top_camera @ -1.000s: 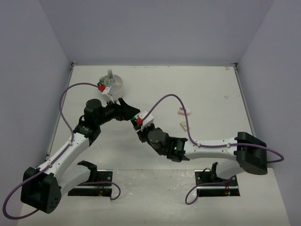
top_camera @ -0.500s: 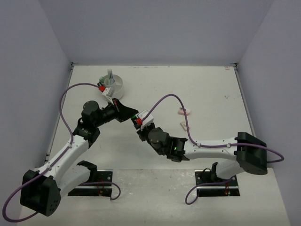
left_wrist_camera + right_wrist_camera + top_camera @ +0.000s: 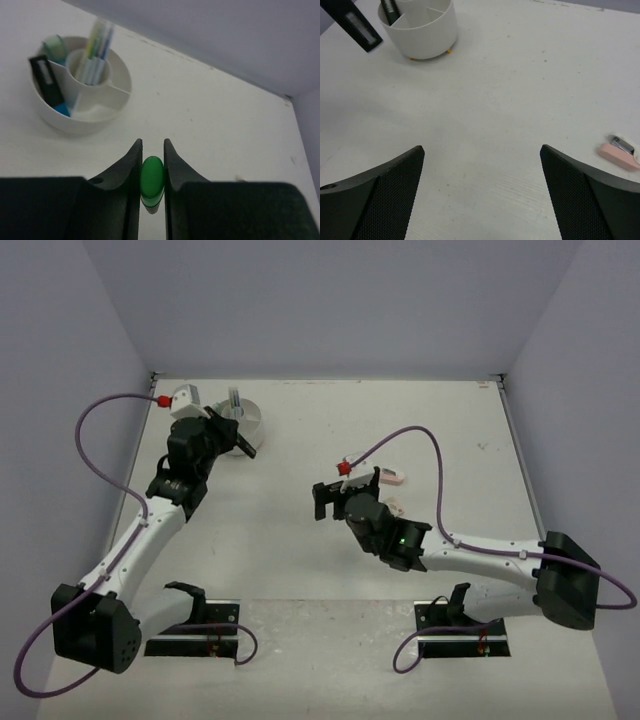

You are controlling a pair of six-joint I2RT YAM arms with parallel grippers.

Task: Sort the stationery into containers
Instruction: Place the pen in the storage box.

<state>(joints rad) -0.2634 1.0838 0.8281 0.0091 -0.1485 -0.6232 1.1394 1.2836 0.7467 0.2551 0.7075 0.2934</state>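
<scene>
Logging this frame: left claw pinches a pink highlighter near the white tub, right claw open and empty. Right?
Not quite: the left wrist view shows the highlighter in the left claw is green, not pink. White tub nearby, right claw open and empty: correct.

In the left wrist view, only the rounded end of the green highlighter [image 3: 151, 177] shows. Its barrel sticks out past the fingers [image 3: 131, 170]. In the right wrist view, the top edge cuts off the white tub [image 3: 422, 30], and the right edge clips a pink item [image 3: 619, 152] of indeterminate type. In the top view, the left arm [image 3: 185, 465] covers part of the tub. A tan item [image 3: 393, 506] beside the right arm [image 3: 470, 550] is too small to identify.
</scene>
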